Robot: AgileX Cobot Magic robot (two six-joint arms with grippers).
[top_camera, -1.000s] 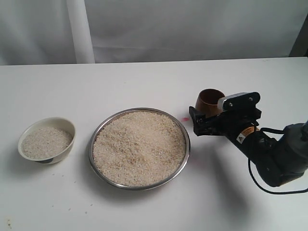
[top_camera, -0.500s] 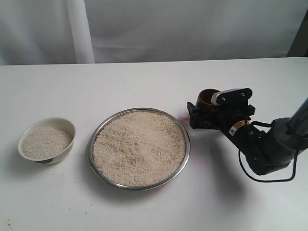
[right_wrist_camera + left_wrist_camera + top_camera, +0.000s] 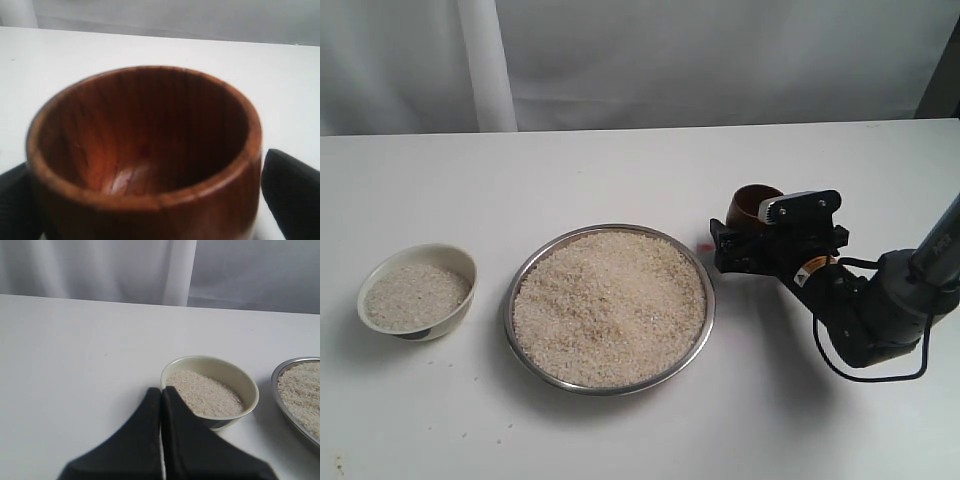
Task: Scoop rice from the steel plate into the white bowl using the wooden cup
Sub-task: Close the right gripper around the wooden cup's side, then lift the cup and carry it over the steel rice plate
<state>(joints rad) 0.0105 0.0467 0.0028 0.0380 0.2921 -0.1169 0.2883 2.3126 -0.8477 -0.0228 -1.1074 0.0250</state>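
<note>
The wooden cup (image 3: 752, 200) stands upright and empty on the table, just right of the steel plate (image 3: 510, 300), which holds a wide heap of rice (image 3: 610, 305). My right gripper (image 3: 735, 242) is open with a finger on each side of the cup (image 3: 145, 150); a thin strip of table shows between the cup and one finger (image 3: 292, 195). The white bowl (image 3: 452, 315), at the far left, has some rice in it. My left gripper (image 3: 161, 391) is shut on nothing, just short of the bowl (image 3: 250, 401). That gripper is out of the exterior view.
A small red mark (image 3: 704, 247) lies on the white table between the plate and the cup. Stray grains dot the table near the front left. A pale curtain hangs behind the table's far edge. The plate's rim (image 3: 276, 385) shows beside the bowl.
My right arm has pushed in toward the cup and settled lower, so the cup now sits between its fingers. Plate, bowl and rice have not moved.
</note>
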